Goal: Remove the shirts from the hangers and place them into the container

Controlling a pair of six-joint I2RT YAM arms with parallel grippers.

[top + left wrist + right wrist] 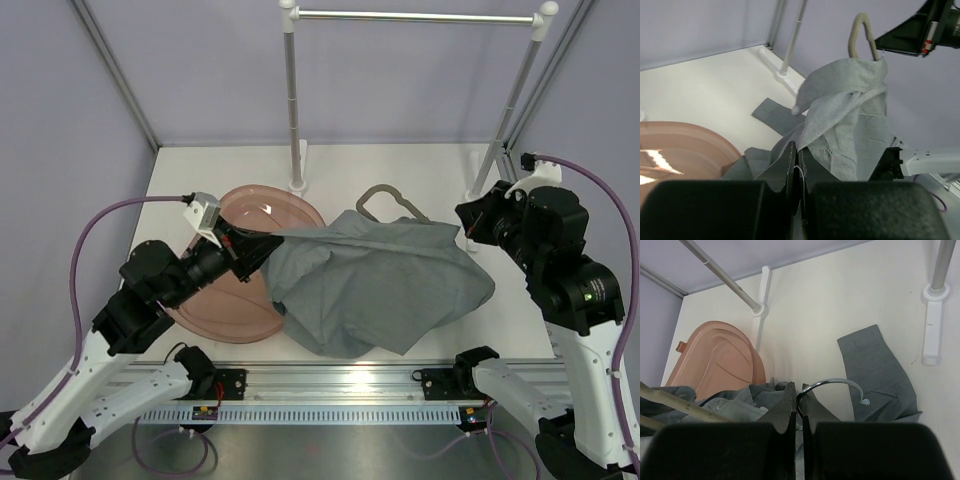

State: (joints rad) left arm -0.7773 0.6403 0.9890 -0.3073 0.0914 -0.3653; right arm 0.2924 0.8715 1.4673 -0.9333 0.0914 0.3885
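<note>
While the left gripper point(243, 250) is clamped shut on an edge of the grey-green shirt point(385, 285), it hangs over the pinkish tub point(275, 205), and a taut fold of cloth runs from its fingers to the rest of the garment. Most of the shirt hangs above the white table point(200, 170) just right of the tub, overlapping its right rim. The right gripper point(468, 228) is closed on the hanger point(383, 192) at the base of its wire hook point(837, 382). One rounded corner of the hanger pokes out behind the cloth, near a foot of the garment rail point(420, 16). One sleeve lies flat on the table.
</note>
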